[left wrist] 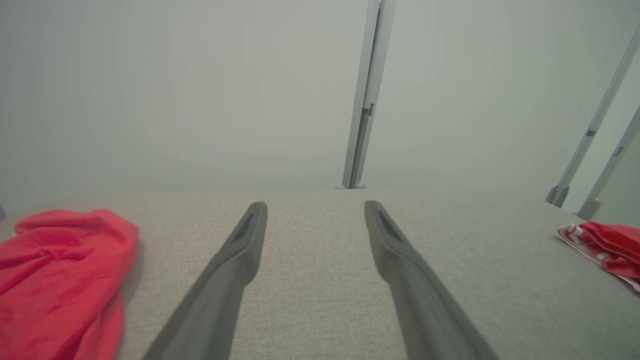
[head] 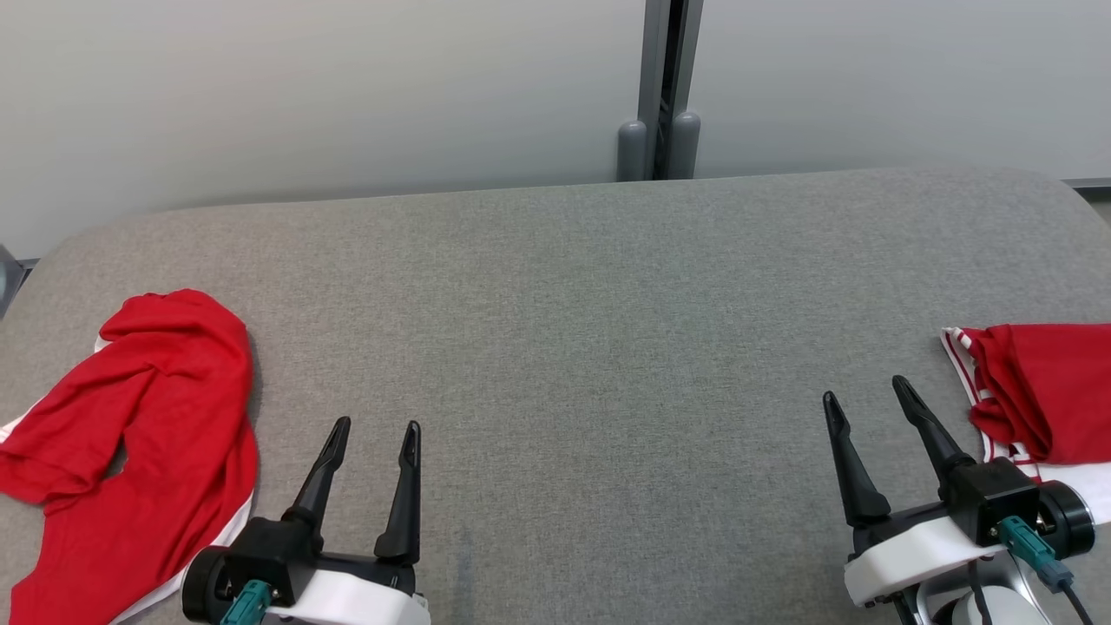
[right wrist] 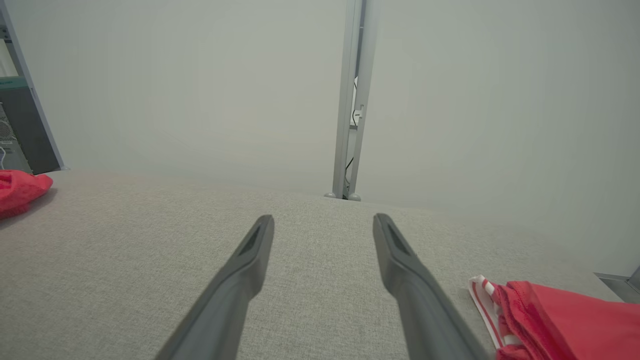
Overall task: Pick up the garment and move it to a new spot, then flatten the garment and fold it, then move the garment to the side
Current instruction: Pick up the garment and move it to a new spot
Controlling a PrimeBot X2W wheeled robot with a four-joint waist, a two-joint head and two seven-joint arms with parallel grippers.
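The left hand [head: 378, 425] stands wide and empty over the near edge of the grey counter [head: 608, 304], fingers pointing toward the far edge. Just beside it, at the counter's near left corner, lies a crumpled red garment [head: 165, 408], untouched. The right hand [head: 865, 389] is wide and empty too, low over the near edge. Near it, a second red garment [head: 1041, 391] with white-striped trim lies at the right edge.

The tabletop [head: 555, 286] is a heathered grey weave. Left of the grey post [head: 660, 87] lies a plain red garment [head: 165, 417] edged in white; right of it, a second red garment [head: 1050, 399] carries red-and-white striped trim.
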